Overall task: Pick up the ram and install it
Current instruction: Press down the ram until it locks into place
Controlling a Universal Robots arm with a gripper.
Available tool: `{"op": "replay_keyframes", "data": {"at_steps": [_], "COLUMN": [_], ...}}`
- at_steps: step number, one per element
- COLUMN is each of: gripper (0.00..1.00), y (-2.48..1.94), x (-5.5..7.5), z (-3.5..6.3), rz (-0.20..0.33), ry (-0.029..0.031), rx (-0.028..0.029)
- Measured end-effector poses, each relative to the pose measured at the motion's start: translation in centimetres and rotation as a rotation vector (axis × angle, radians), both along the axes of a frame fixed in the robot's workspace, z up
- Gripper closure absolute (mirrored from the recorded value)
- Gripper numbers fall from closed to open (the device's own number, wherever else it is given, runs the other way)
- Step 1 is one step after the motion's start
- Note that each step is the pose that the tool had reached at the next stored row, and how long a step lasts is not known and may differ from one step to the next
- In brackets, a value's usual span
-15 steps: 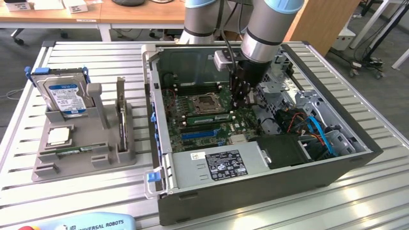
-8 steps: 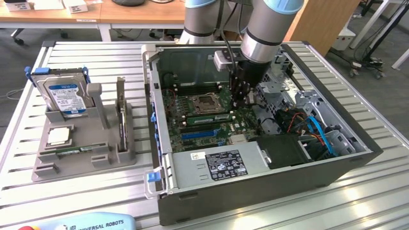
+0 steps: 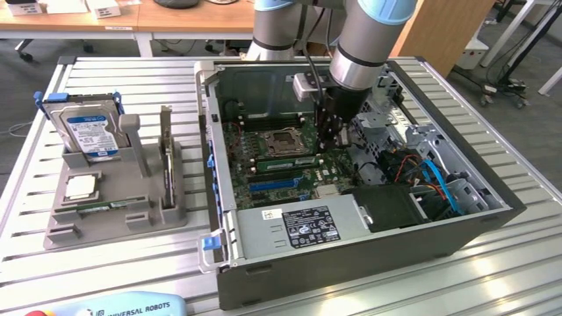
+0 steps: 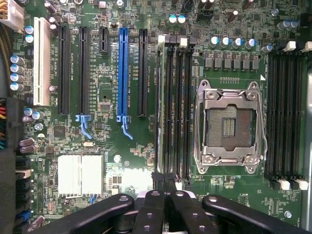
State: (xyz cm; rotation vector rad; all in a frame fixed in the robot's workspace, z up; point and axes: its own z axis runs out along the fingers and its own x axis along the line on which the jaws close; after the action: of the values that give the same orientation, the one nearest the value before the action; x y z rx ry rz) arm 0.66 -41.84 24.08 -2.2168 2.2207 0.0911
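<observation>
While the clenched claw hovers over its end, the ram stands edge-up, slotted near the CPU socket | light, stiff, fragile | grip bare long edges, never chips.

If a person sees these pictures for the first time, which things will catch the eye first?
First is the open computer case in the middle of the slatted table, with the robot arm reaching down into it. Its end effector is shut just above the green motherboard, beside the memory slots. At the exterior view's left, a grey holder carries the blue-labelled hard drive.
</observation>
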Motion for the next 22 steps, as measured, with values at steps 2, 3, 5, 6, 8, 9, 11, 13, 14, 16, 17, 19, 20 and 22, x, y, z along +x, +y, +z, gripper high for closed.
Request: {"op": "replay_keyframes", "data": {"at_steps": [2, 3, 5, 6, 8, 9, 11, 13, 14, 16, 17, 19, 20, 22], "gripper": [0.90, 0.90, 0.90, 0.90, 0.90, 0.90, 0.90, 0.90, 0.90, 0.90, 0.90, 0.90, 0.90, 0.90], "y": [0.05, 0.09, 0.11, 0.11, 0.11, 0.12, 0.11, 0.11, 0.11, 0.11, 0.11, 0.11, 0.11, 0.11], "x": [0.01, 0.01, 0.01, 0.00, 0.00, 0.00, 0.00, 0.00, 0.00, 0.00, 0.00, 0.01, 0.01, 0.01], "z": [-0.08, -0.11, -0.12, -0.12, -0.14, -0.19, -0.31, -0.44, -0.49, -0.57, -0.60, -0.67, -0.75, -0.99], "rz": [0.000, 0.000, 0.000, 0.000, 0.000, 0.000, 0.000, 0.000, 0.000, 0.001, 0.002, 0.003, 0.003, 0.003], "ry": [-0.0002, -0.0002, 0.0000, -0.0001, 0.0000, -0.0001, -0.0001, -0.0001, -0.0001, -0.0001, -0.0001, 0.0000, 0.0000, 0.0000], "rx": [0.0020, 0.0028, 0.0029, 0.0028, 0.0028, 0.0031, 0.0028, 0.0029, 0.0029, 0.0027, 0.0025, 0.0023, 0.0022, 0.0021]}}
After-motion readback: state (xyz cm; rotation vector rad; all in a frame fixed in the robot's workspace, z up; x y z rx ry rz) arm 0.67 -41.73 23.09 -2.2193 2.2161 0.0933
